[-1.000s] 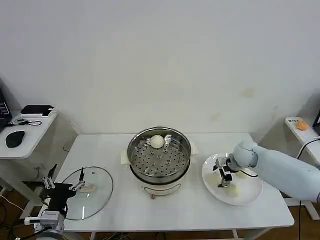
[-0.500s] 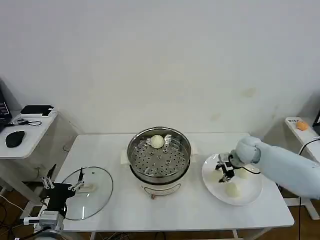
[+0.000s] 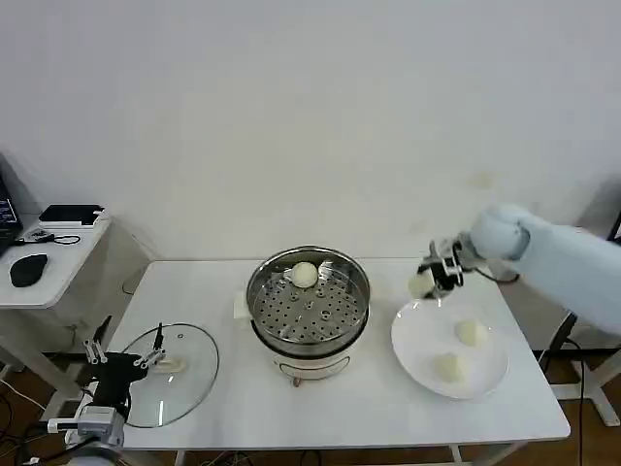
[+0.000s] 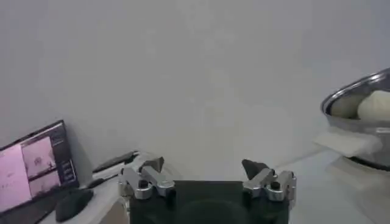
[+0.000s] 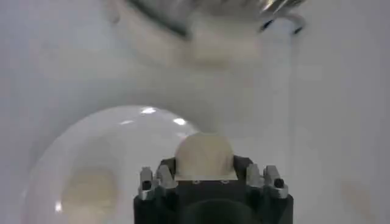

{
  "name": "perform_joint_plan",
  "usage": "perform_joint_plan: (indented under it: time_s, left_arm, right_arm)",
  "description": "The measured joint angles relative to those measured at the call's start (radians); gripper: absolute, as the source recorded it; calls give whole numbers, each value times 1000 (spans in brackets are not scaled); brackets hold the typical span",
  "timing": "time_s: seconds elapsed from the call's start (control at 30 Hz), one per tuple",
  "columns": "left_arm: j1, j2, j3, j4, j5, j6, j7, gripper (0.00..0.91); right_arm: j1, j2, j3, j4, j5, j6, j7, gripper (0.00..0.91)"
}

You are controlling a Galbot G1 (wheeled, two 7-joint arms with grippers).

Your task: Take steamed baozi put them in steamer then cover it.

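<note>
Carrying a baozi (image 3: 420,284) clamped between its fingers, the right gripper (image 3: 432,280) hangs above the plate (image 3: 417,349), right of the steamer (image 3: 309,303). Next, likely: swing over the perforated tray, lower, release beside the bun (image 3: 305,275) there. Left gripper (image 4: 207,176) waits spread, empty, near the cover (image 3: 189,374).

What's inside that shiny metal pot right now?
One steamed bun sits at the back of the steamer on its perforated tray, the other holes bare. Whatever lies beneath the tray is hidden. The right pincer holds another bun above the plate.
</note>
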Motion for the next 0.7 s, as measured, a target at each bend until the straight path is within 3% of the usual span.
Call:
perform_joint_plan:
  time_s: [0.4,0.7]
  left_arm:
    - [-16,-8,-2,11,0,-3,-2,907]
    - [-4,-6,-27,2,-2,-16,-2,907]
  right_arm:
    - [95,297,-83,-47,252,-160,97,655]
    - [42,470,-113,-134,355,-241,152,655]
